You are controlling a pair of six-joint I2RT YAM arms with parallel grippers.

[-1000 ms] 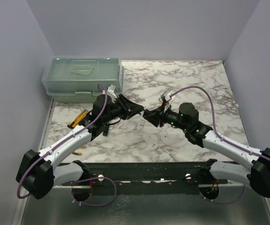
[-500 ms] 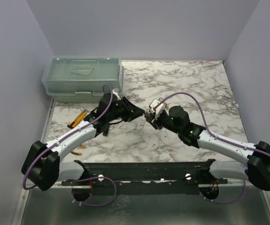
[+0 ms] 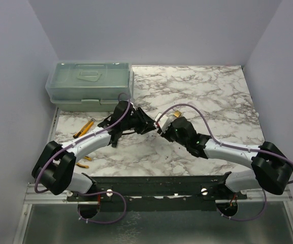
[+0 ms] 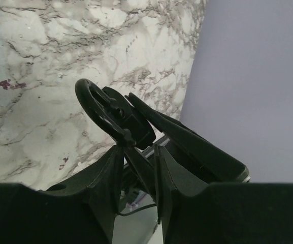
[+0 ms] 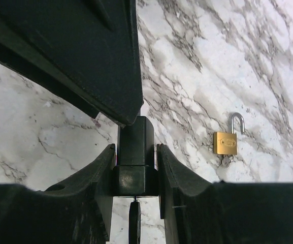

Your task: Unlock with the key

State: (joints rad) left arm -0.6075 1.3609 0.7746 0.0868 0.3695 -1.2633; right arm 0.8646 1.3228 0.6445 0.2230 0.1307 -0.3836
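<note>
Between the fingers of the left gripper (image 4: pixel 136 151), at the bottom centre of its wrist view, we see a narrow dark piece. We judge it is part of the right gripper, beyond the left fingers. Just above it is the black block-shaped padlock (image 4: pixel 135 127) with a round shackle, and the right gripper (image 5: pixel 135 148) is clenched on its body. To do this step well we should hold the padlock steady, keep the key in line with the keyhole, and turn gently without bending. At the right of the right wrist view a small brass padlock (image 5: pixel 226 141) lies on the white marble table (image 5: pixel 197 61), shackle open.
</note>
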